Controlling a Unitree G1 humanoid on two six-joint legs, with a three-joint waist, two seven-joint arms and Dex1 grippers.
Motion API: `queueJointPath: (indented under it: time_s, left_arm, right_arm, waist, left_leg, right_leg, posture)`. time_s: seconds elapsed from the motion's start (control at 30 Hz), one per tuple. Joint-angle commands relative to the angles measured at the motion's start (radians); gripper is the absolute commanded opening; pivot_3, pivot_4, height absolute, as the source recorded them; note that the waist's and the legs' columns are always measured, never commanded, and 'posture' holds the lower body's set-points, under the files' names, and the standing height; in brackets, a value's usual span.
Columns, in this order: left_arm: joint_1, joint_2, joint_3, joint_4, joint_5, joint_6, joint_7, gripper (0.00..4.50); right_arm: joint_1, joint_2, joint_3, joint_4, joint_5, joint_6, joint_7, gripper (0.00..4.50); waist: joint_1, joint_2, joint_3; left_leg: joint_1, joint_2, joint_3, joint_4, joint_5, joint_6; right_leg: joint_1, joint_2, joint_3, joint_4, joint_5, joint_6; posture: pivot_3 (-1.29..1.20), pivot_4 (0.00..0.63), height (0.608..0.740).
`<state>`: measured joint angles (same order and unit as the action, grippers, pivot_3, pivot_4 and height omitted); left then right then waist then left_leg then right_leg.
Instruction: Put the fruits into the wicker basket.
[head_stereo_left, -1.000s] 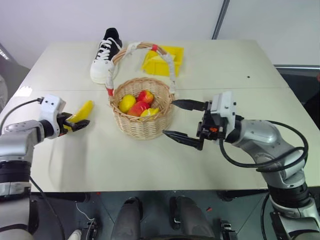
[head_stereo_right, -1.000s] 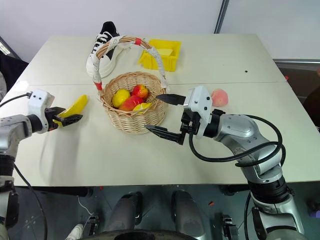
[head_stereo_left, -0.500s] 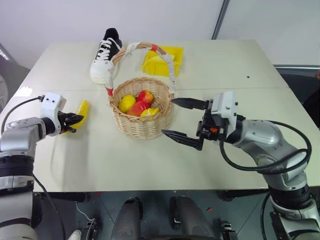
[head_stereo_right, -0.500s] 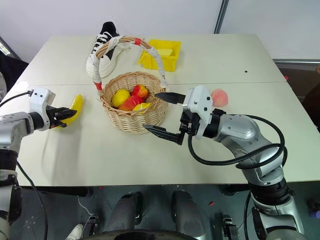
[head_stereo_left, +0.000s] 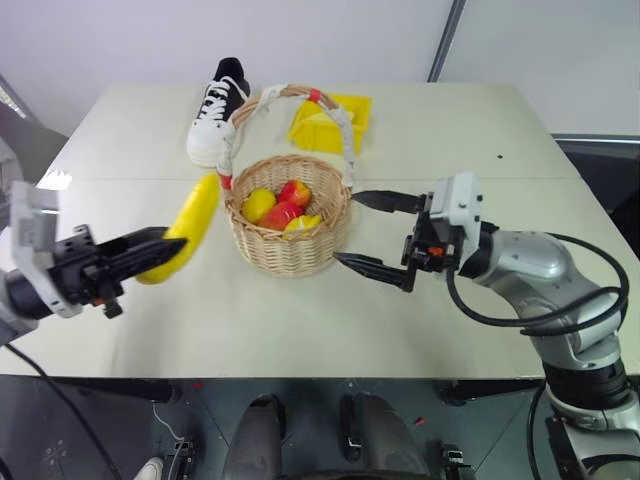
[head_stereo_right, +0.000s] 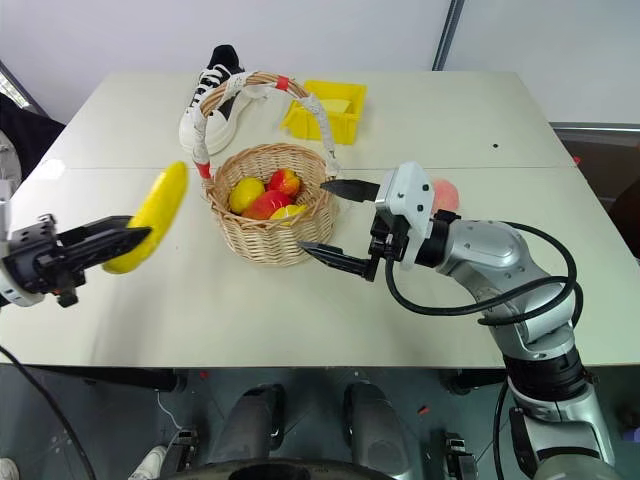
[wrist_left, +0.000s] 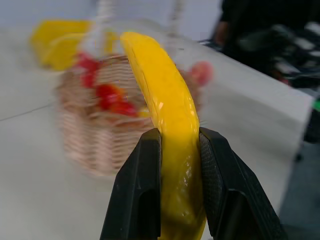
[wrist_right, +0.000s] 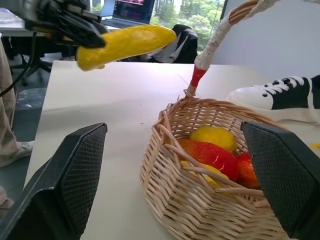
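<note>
Yellow banana (head_stereo_left: 186, 232), unlabelled, beside wicker basket (head_stereo_left: 290, 248).

My right arm (head_stereo_left: 530, 265) is smooth silver-grey metal in rounded segments, with black cables looping from wrist to elbow. A white boxy camera housing (head_stereo_left: 462, 203) tops the wrist, an orange spot beneath it. My fingers (wrist_right: 75, 172) are matte black, their pads finely cross-hatched.
</note>
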<state>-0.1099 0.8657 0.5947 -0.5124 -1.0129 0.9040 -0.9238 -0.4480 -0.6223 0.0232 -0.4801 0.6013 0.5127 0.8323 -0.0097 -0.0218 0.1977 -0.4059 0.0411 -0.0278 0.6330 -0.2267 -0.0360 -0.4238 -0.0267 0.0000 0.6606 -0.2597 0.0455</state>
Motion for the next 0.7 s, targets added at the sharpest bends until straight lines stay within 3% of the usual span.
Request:
queueJointPath:
  time_s: [0.03, 0.23, 0.43, 0.57, 0.7]
  left_arm:
    - [-0.140, -0.027, -0.163, -0.040, 0.013, 0.005, 0.134, 0.54]
    - [-0.410, -0.105, -0.453, 0.051, 0.197, 0.003, 0.296, 0.54]
    - [-0.588, -0.199, -0.535, 0.166, 0.226, 0.095, 0.389, 0.54]
    - [-0.621, -0.219, -0.568, 0.188, 0.237, 0.146, 0.404, 0.54]
    - [-0.631, -0.229, -0.587, 0.208, 0.272, 0.158, 0.422, 2.34]
  right_arm:
    - [-0.035, -0.008, -0.024, 0.000, -0.004, -0.024, 0.010, 4.50]
    - [-0.026, -0.008, -0.033, -0.020, -0.006, -0.016, -0.006, 4.50]
    - [0.022, -0.012, -0.054, -0.062, -0.002, -0.008, -0.041, 4.50]
    - [0.038, -0.009, -0.057, -0.077, -0.003, -0.008, -0.058, 4.50]
    - [0.047, -0.009, -0.057, -0.081, -0.002, -0.011, -0.066, 4.50]
  waist:
    - [-0.002, 0.000, 0.000]
    - [-0.007, 0.000, 0.000]
    - [-0.005, 0.000, 0.000]
    - [-0.009, 0.000, 0.000]
    - [-0.007, 0.000, 0.000]
  left_leg:
    - [0.000, 0.000, 0.000, 0.000, 0.000, 0.000]
    - [0.000, 0.000, 0.000, -0.001, 0.000, 0.000]
    - [-0.001, 0.002, -0.001, -0.001, 0.000, 0.001]
    - [0.000, 0.003, -0.001, -0.001, 0.000, 0.001]
    - [0.000, 0.005, -0.001, -0.001, 0.000, 0.001]
  right_leg:
    - [0.001, 0.000, 0.000, 0.000, 0.000, 0.000]
    - [0.000, 0.003, 0.001, 0.000, 0.002, 0.005]
    - [-0.002, 0.006, 0.001, 0.000, 0.002, 0.005]
    - [-0.002, 0.007, 0.002, 0.001, 0.002, 0.005]
    - [-0.002, 0.010, 0.002, 0.001, 0.002, 0.005]
  posture:
    - [0.00, 0.150, 0.740]
    - [0.00, 0.150, 0.740]
    - [0.00, 0.150, 0.740]
    - [0.00, 0.150, 0.740]
    - [0.00, 0.150, 0.740]
